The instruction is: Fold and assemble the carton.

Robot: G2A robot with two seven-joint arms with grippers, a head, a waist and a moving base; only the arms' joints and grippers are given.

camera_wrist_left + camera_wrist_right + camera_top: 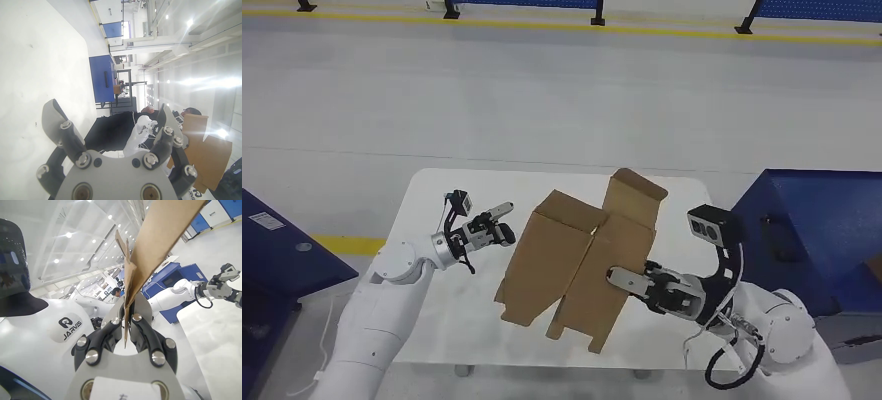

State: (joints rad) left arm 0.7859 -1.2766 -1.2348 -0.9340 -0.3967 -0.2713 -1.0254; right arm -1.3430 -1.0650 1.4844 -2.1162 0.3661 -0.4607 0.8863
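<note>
While the right tool (129, 311) clenches the carton (577, 262) edge, the left tool (504, 214) — released — hangs near it.

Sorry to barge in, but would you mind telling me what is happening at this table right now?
The robot is handling a cardboard box. Its right tool is shut on one edge of the brown carton and holds it over the white table. The carton is partly opened, with its flaps loose, and is not yet formed into a box. The left tool is open beside the carton's other side and is not touching it.
</note>
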